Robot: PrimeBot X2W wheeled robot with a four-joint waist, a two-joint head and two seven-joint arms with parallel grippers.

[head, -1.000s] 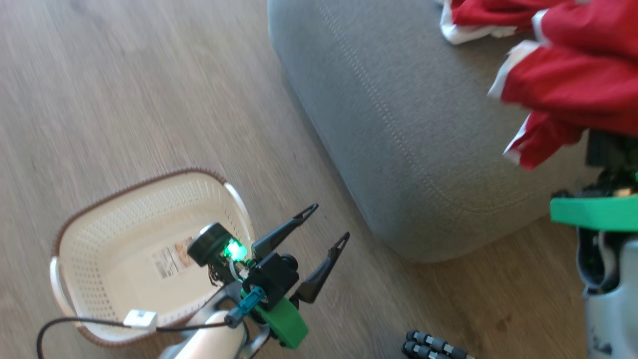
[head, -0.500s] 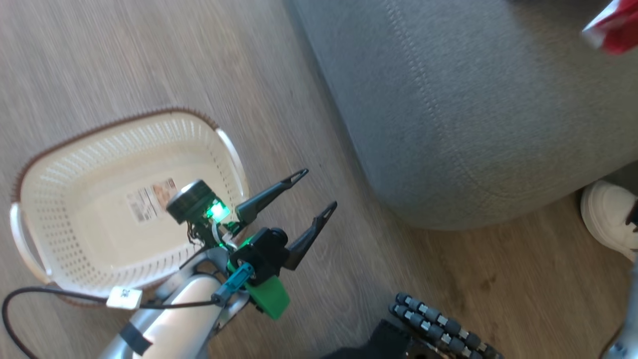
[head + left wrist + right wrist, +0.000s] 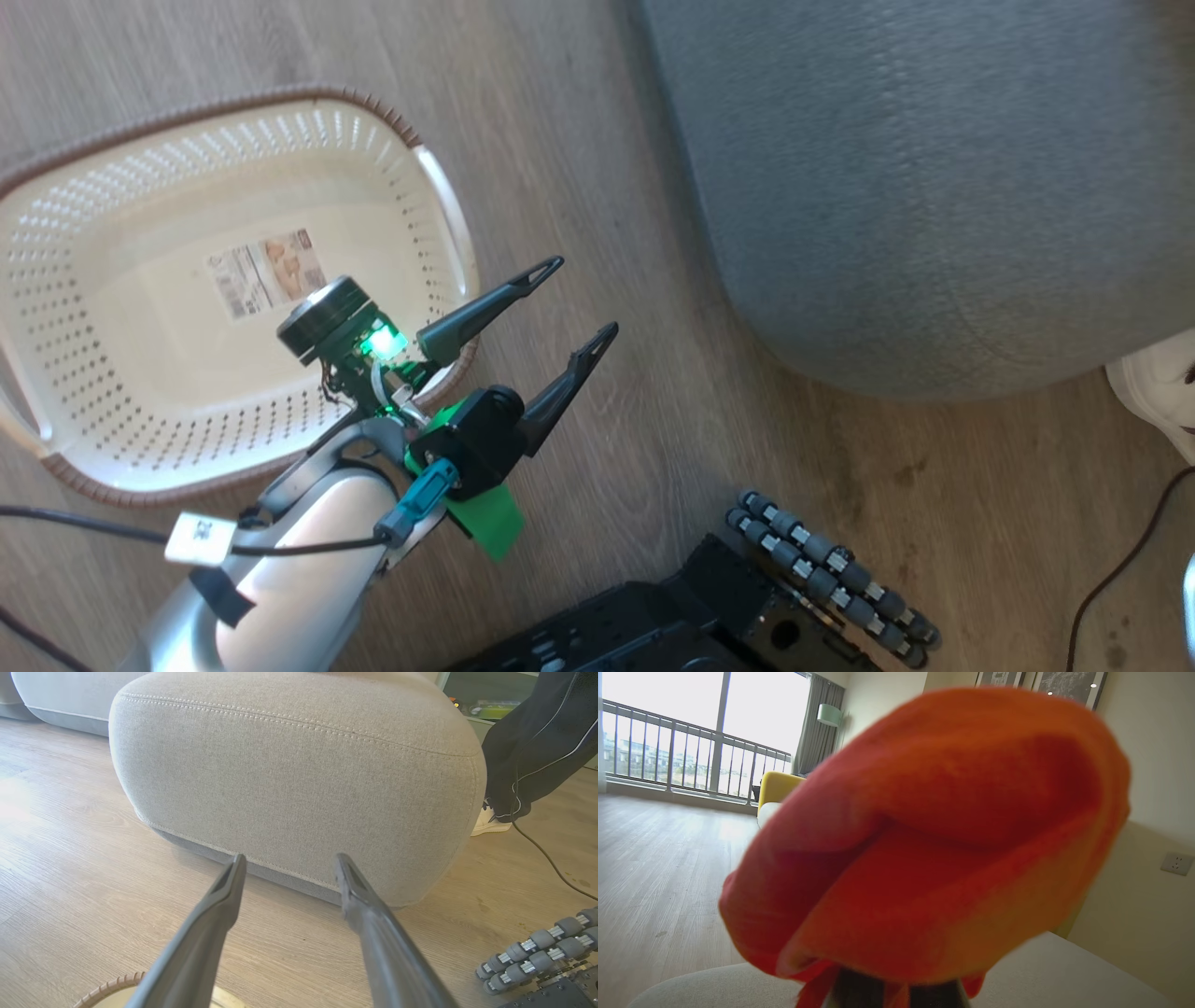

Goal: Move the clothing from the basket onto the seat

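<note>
The cream basket [image 3: 439, 201] with its brown rim sits on the floor at the upper left of the head view, holding nothing but its label [image 3: 266, 273]. My left gripper [image 3: 579, 299] hangs open and empty just right of the basket, fingers pointing at the grey seat [image 3: 934, 187]. In the left wrist view that gripper [image 3: 289, 858] faces the seat's front side [image 3: 299, 765]. A piece of the red clothing [image 3: 934, 835] is bunched over my right gripper, whose fingers are mostly hidden under the fabric, above the seat's top [image 3: 1064, 975].
A person stands at the seat's right corner: a white shoe [image 3: 1158, 392], a dark trouser leg [image 3: 537, 742]. My black base with grey rollers [image 3: 822, 579] lies at the bottom. A cable [image 3: 546, 854] trails on the wood floor. A yellow chair [image 3: 777, 788] stands by the window.
The head camera has swung, so the basket sits higher in view and the red clothing and right arm have left the picture. The left gripper stays open beside the basket.
</note>
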